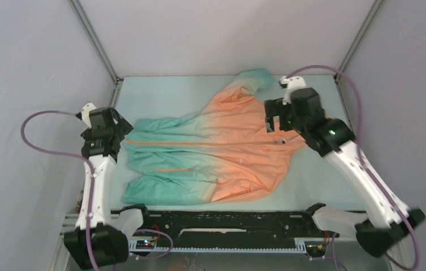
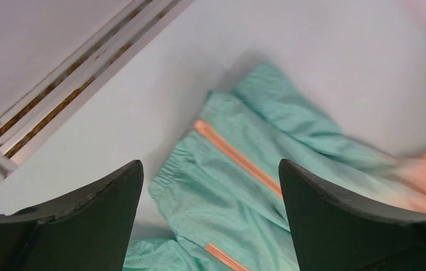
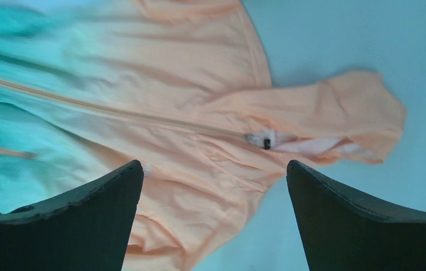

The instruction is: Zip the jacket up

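The jacket (image 1: 216, 152) lies flat on the table, teal hem to the left and orange hood (image 3: 346, 110) to the right. Its orange front zip (image 1: 199, 143) runs left to right and looks closed along its length, with the zip pull (image 3: 255, 138) up at the collar. My left gripper (image 1: 124, 131) hovers open over the hem end of the zip (image 2: 239, 158), nothing between its fingers (image 2: 103, 209). Above the collar my right gripper (image 1: 271, 122) is also open and empty; in the right wrist view (image 3: 213, 165) orange cloth lies below it.
The pale table (image 1: 324, 180) is walled by grey panels with metal frame posts (image 1: 95, 39) at the back corners. A black rail (image 1: 227, 223) crosses the near edge between the arm bases. Purple cables (image 1: 30, 132) loop beside each arm. One sleeve (image 1: 250, 79) reaches toward the back.
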